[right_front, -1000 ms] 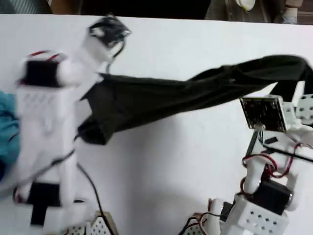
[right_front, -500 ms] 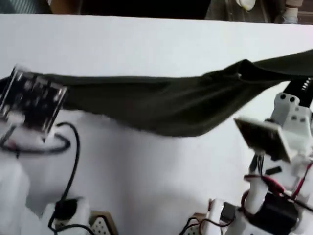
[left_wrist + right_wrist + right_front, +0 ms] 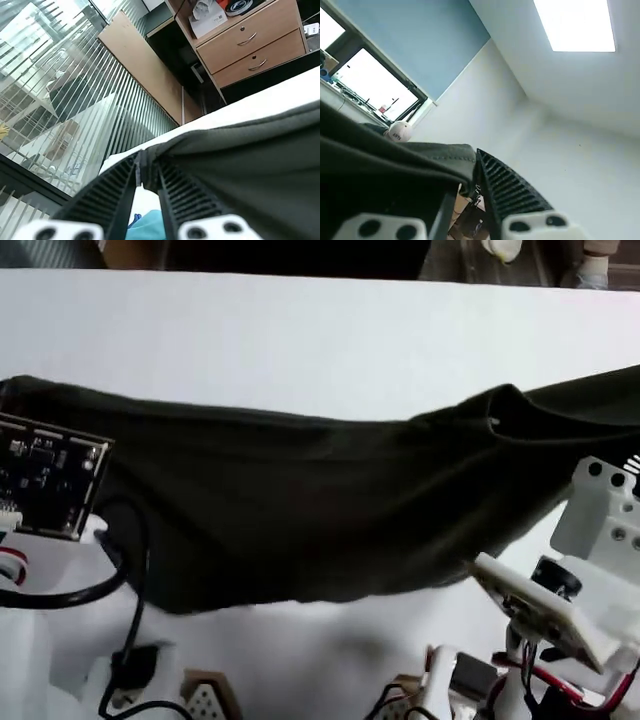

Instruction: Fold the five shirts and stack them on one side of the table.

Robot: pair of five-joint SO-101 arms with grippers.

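The dark shirt is hanging in the air above the white worktop, stretched sideways between the two arms. The left pincer is pinching one edge of the cloth, its ridged fingers pressing together on a thin fold. The right pincer is pinching the opposite end, with the fabric bunching over one finger and lying against the other.

From above, the left arm is sitting at the left edge of the worktop, its circuit board facing up, and the right arm is sitting at the right edge, tilting outward.

A second ago the shirt was sagging as a narrow twisted band, with the left arm standing farther in over the worktop. Half a second ago the band was already pulling out straighter, reaching the left edge. Now the cloth is spreading into a much broader sheet, its lower hem dropping toward the near side and covering most of the middle of the worktop. The left arm's board is shifting nearer the front edge, and the right arm is swinging nearer and farther right.

A teal cloth is lying below the left pincer, close beside the shirt's gripped corner.
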